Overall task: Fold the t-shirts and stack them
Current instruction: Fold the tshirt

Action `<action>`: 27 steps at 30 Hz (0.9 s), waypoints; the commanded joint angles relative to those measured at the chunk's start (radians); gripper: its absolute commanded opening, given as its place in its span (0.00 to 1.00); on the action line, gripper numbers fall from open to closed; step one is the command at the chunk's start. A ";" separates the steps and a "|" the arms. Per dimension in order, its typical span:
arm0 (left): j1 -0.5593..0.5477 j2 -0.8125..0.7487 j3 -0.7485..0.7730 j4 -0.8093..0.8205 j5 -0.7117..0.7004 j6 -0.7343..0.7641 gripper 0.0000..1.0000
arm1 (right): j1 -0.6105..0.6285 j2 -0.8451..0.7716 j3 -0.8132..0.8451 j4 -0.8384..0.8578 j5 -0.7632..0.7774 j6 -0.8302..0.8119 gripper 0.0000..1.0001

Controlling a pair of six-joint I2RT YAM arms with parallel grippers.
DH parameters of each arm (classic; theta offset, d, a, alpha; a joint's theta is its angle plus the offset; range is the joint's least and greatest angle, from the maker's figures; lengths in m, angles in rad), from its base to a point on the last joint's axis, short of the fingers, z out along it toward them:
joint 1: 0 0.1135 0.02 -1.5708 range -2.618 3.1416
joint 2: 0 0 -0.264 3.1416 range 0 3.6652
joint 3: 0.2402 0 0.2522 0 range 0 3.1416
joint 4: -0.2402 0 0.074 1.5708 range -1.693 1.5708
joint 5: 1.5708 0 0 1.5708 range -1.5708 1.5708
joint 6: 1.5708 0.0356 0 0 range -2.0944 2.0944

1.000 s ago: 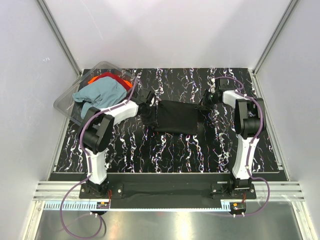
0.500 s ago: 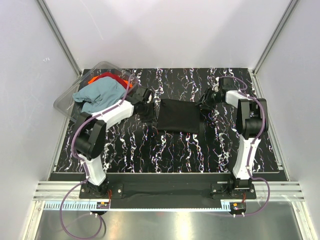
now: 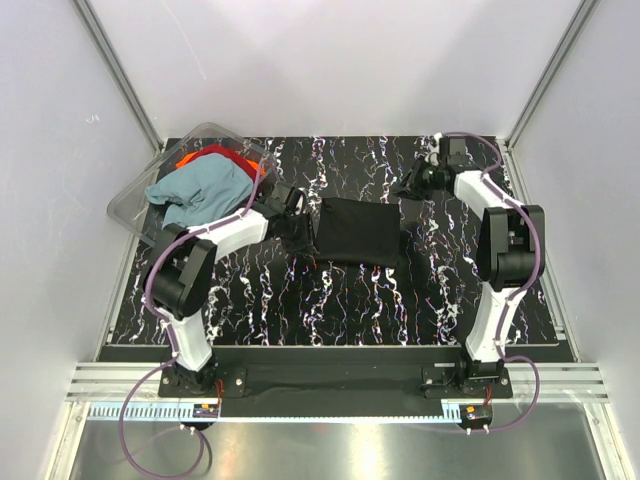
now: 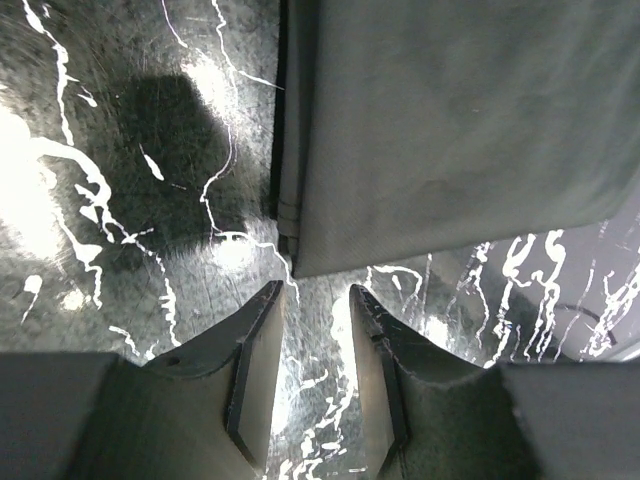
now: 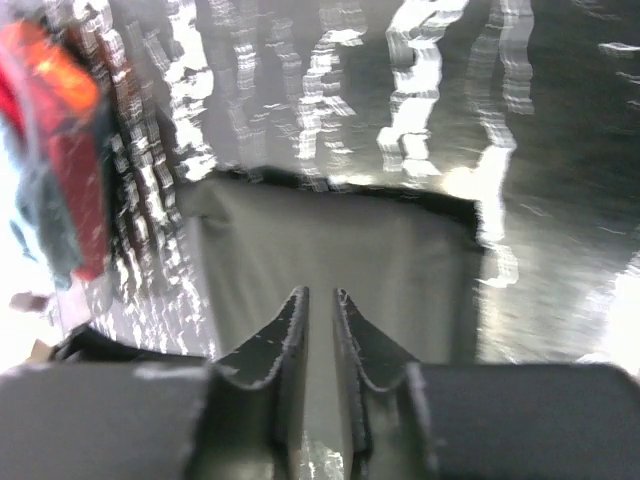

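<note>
black t-shirt (image 3: 355, 230) lies folded into a flat rectangle on the table (image 3: 330, 300), well to the right of the clear tub (image 3: 135, 205) in the top view, not touching it; teal-blue t-shirt (image 3: 200, 190) is bunched up inside the tub, spilling over its near rim; red-orange t-shirt (image 3: 215, 155) is also in the tub, at the far side, partly under the teal one; left fingers (image 4: 255, 360) sit low over the table between the tub and the black t-shirt, moderately wide apart, nothing between them; in the left wrist view a folded corner of the black t-shirt lies just ahead of the tips, not touching; right fingers (image 5: 275, 345) are at the side of the black t-shirt away from the tub, near its far corner; narrow slit between them, no cloth pinched that I can see; right wrist view is blurred, black cloth beyond the tips and the tub's red-orange cloth at the left edge
</note>
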 commanded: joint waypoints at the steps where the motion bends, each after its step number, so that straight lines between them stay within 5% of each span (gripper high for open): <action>1: 0.000 0.023 -0.004 0.079 0.025 -0.009 0.37 | 0.072 -0.005 0.085 0.009 -0.066 0.004 0.19; 11: 0.000 0.086 -0.011 0.102 0.013 -0.026 0.31 | 0.257 0.207 0.323 0.006 -0.147 0.002 0.16; 27: -0.017 0.095 -0.050 0.095 -0.038 -0.035 0.15 | 0.304 0.472 0.563 0.008 -0.198 0.036 0.15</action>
